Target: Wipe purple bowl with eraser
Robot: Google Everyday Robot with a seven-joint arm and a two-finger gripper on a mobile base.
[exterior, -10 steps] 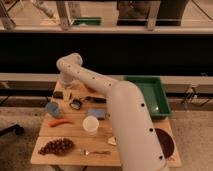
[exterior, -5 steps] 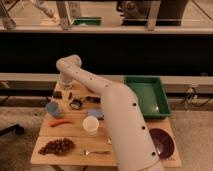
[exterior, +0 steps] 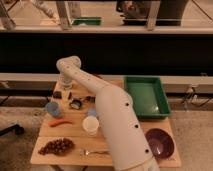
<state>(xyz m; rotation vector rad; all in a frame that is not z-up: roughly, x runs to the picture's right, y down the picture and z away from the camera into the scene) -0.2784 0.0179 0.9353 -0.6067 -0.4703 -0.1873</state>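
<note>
The purple bowl [exterior: 159, 142] stands at the table's front right corner, beside my arm's base. A small dark block, the eraser [exterior: 58, 94], lies at the back left of the table. My arm reaches from the front right across the table. My gripper [exterior: 70, 95] points down over the back left area, just right of the eraser and far from the bowl. A small dark-and-white object [exterior: 76, 103] lies right below the gripper.
A green tray [exterior: 146, 95] stands at the back right. On the wooden table [exterior: 45, 155] are a blue object [exterior: 53, 109], a carrot [exterior: 60, 122], a white cup [exterior: 90, 125], dark grapes [exterior: 56, 146] and a fork [exterior: 92, 151]. A dark rail runs behind.
The arm's forearm has shifted a little over the table. The gripper stays over the back left area. The objects have not moved.
</note>
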